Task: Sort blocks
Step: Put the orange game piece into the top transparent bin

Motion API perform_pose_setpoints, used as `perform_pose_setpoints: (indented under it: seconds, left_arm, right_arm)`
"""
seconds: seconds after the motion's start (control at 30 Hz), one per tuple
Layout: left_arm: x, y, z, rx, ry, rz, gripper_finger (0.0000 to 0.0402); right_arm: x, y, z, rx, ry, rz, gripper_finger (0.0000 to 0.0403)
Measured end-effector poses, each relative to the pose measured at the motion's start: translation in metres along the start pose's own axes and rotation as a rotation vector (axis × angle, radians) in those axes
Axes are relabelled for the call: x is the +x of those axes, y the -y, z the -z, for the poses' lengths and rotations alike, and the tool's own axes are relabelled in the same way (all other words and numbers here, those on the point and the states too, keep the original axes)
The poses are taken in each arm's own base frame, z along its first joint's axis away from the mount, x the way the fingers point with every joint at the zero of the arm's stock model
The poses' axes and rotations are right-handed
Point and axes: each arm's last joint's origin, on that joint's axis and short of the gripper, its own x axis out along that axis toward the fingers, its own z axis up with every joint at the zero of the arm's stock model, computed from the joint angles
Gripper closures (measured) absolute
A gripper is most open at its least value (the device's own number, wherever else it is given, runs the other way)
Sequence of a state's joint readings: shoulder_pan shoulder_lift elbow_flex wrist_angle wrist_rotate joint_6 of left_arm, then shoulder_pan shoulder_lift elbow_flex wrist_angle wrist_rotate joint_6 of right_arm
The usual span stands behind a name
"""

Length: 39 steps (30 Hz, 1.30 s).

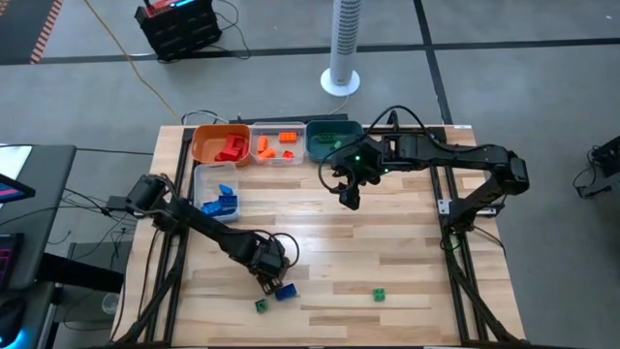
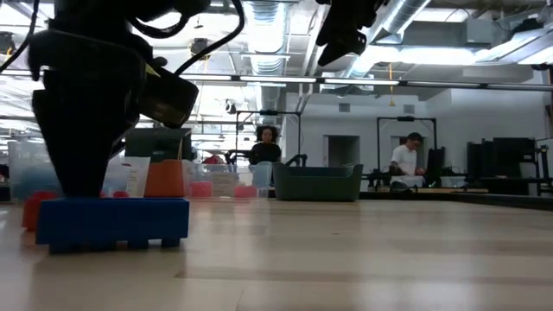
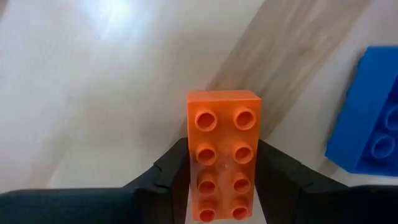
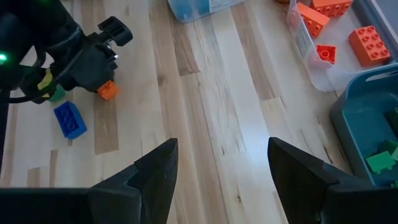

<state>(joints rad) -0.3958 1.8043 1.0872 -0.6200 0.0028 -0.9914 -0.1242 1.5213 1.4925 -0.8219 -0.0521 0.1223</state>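
An orange eight-stud block (image 3: 222,155) sits clamped lengthwise beside a loose blue block (image 3: 367,121) on the wood.

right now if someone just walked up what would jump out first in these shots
The left gripper, low at the table's near edge, is shut on an orange brick, with a blue brick lying right beside it. The right gripper hangs open above the table by the teal bin. Along the far edge, sorted bricks already sit in the row of bins.
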Motion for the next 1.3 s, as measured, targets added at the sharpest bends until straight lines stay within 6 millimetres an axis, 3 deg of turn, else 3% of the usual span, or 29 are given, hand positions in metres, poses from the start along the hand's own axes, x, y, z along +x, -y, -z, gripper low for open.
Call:
perform_pose_setpoints:
  seconds: [0.13, 0.33, 0.47, 0.67, 0.83, 0.97, 1.07, 1.3]
  left_arm:
    - [-0.017, -0.008, -0.016, -0.025, 0.096, -0.002, 0.027]
    - [-0.072, -0.037, -0.041, -0.118, 0.28, 0.013, 0.027]
    - [-0.113, -0.082, -0.066, -0.189, 0.427, -0.03, 0.0269]
    - [-0.151, -0.165, -0.101, -0.277, 0.544, -0.085, 0.0269]
    - [-0.149, -0.228, -0.125, -0.363, 0.558, -0.179, 0.0269]
    - [-0.14, -0.264, -0.141, -0.472, 0.592, -0.216, 0.0269]
    - [-0.132, -0.282, -0.15, -0.524, 0.608, -0.227, 0.0261]
    - [-0.122, -0.297, -0.158, -0.523, 0.613, -0.244, 0.016]
  right_arm:
    - [0.0, 0.0, 0.0, 0.0, 0.004, -0.001, 0.0149]
    - [0.0, -0.002, -0.006, 0.024, 0.06, -0.013, 0.0149]
    - [0.0, -0.008, -0.01, 0.021, 0.111, -0.031, 0.0149]
    - [-0.001, -0.021, -0.017, 0.005, 0.198, -0.071, 0.0149]
    - [0.004, -0.03, -0.026, -0.007, 0.285, -0.096, 0.0149]
    - [0.005, -0.035, -0.027, 0.022, 0.303, -0.113, 0.0149]
    - [0.004, -0.039, -0.027, 0.034, 0.305, -0.106, 0.0149]
    - [0.005, -0.04, -0.024, 0.063, 0.277, -0.109, 0.0149]
